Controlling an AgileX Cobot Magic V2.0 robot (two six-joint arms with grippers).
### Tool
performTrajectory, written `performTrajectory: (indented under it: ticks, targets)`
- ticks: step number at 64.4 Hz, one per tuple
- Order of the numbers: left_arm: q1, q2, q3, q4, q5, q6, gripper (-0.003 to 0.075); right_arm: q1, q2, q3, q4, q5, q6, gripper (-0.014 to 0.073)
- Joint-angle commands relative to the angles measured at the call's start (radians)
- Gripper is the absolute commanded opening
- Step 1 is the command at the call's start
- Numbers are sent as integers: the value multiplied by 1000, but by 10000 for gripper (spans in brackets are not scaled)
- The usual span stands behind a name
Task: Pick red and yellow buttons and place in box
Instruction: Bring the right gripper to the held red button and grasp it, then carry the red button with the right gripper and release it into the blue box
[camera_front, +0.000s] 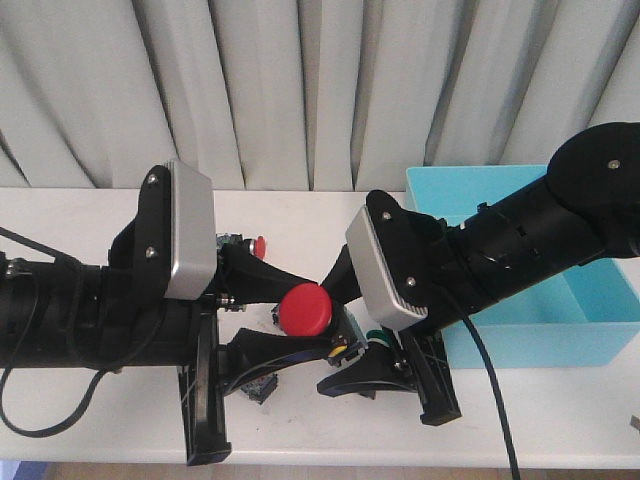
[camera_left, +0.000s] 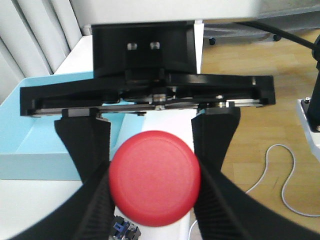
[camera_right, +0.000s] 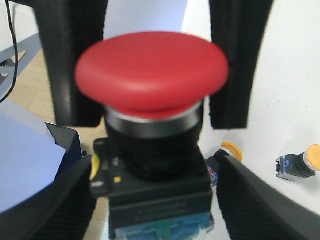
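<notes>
A red button (camera_front: 304, 309) with a round cap and black body is held above the table between both arms. My left gripper (camera_front: 318, 312) is shut on its cap; in the left wrist view my ribbed fingers (camera_left: 95, 210) press both sides of the red cap (camera_left: 155, 177). My right gripper (camera_front: 346, 332) is open, its jaws standing either side of the button's black body (camera_right: 157, 187) with narrow gaps. The turquoise box (camera_front: 590, 305) stands at the right, behind my right arm, and shows in the left wrist view (camera_left: 35, 150).
A small red button (camera_front: 259, 243) lies behind my left gripper. Two yellow buttons (camera_right: 231, 149) (camera_right: 314, 156) lie on the white table. A green-capped switch (camera_front: 378, 337) and a dark switch body (camera_front: 262, 388) lie under the grippers.
</notes>
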Motion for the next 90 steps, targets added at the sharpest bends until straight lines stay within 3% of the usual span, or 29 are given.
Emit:
performTrajectory:
  ticks: [1,24,38,44,55,65,78,90]
  targets:
    - [-3,-23,-26,-71,17,-1,164,-2,-29,-32,50,3,-9,422]
    - [-3,-23,-26,-71,16,-1,164,-2,-29,-32,52,14,-9,249]
    - [-3,-23,-26,-71,11,-10,173,-2,-29,-32,52,19,-9,223]
    - [-3,-23,-26,-71,16,-9,237,-2,-29,-32,52,19,-9,223]
    - [-3,-23,-26,-71,20,-10,474,-2,-29,-32,52,19,-9,224]
    - [-3,-23,-26,-71,10,-10,613,-2,-29,-32,52,19,-9,224]
    - [-3,-23,-26,5,-57,-85,629,-37,-33,-37,36,14,29,224]
    - [-3,-23,-26,162,-171,-177,599,-146,-33,-55,-128,-54,288,224]
